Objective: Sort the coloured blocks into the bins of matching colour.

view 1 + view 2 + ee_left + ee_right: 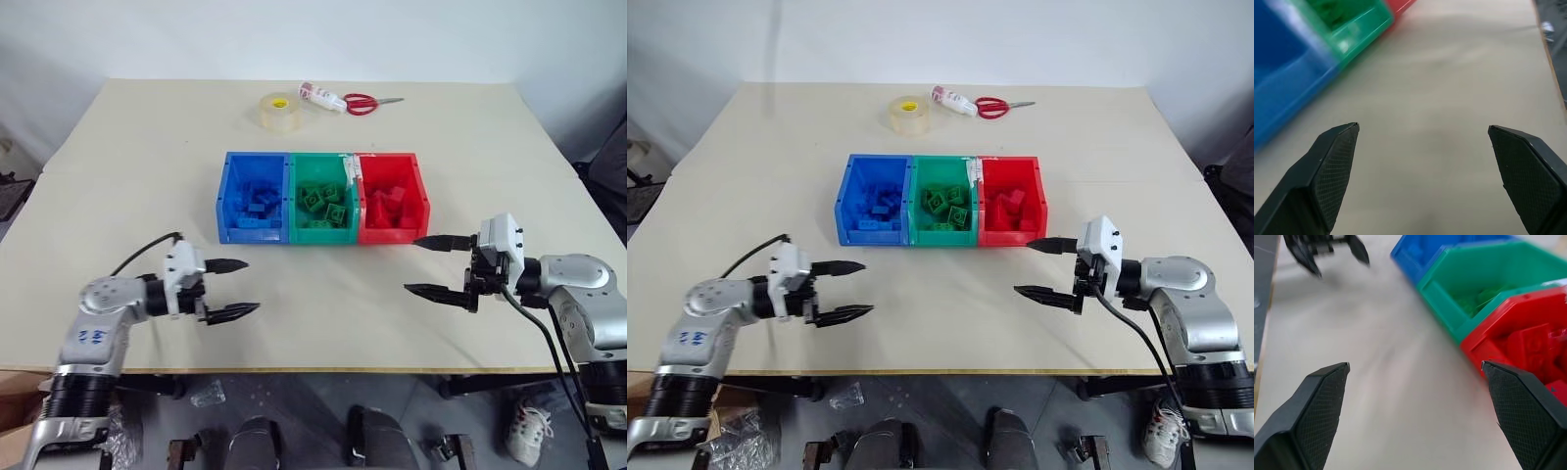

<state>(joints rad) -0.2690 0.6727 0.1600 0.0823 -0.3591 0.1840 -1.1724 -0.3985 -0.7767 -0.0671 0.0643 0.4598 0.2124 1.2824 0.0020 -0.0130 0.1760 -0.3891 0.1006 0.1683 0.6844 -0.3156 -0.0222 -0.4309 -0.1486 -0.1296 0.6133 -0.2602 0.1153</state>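
Three joined bins stand mid-table: the blue bin (pixel 227 201) on the left, the green bin (pixel 293 196) in the middle, the red bin (pixel 422 201) on the right. Blue blocks (pixel 257 203) lie in the blue bin, green blocks (pixel 324 204) in the green one, red blocks (pixel 385 208) in the red one. My left gripper (pixel 245 288) hovers open and empty over the table, in front of the blue bin and to its left. Level with it, my right gripper (pixel 414 264) is open and empty just in front of the red bin's right corner.
At the far side of the table lie a roll of clear tape (pixel 279 111), a white tube (pixel 321 96) and red-handled scissors (pixel 365 103). The table's front edge (pixel 313 371) runs just below both grippers.
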